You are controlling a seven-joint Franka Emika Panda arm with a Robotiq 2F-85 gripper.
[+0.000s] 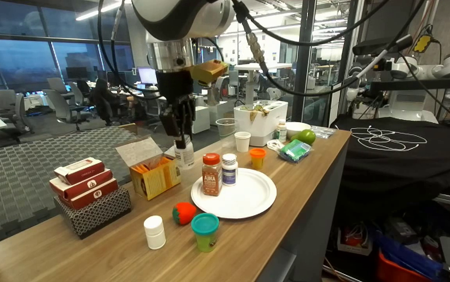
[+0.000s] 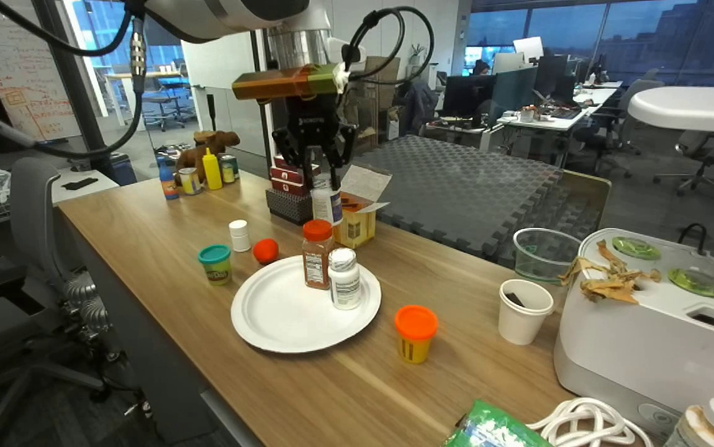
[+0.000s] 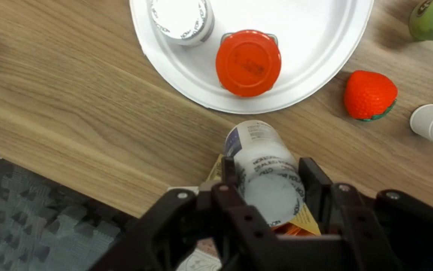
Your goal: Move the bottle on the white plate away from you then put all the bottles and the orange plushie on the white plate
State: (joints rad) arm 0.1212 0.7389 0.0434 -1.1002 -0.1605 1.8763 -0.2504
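My gripper is closed around the capped end of a white bottle with a purple label, which hangs tilted above the table beside the yellow box. On the white plate stand an amber bottle with a red cap and a white-capped bottle with a dark label, close together. The orange plushie, strawberry-shaped, lies on the wood just off the plate's rim. Near it are a small plain white bottle and a squat tub with teal lid, both upright.
An open yellow box sits under the gripper, near red boxes on a patterned box. An orange-lidded tub, a paper cup and a white planter stand past the plate. Another bottle is by the planter.
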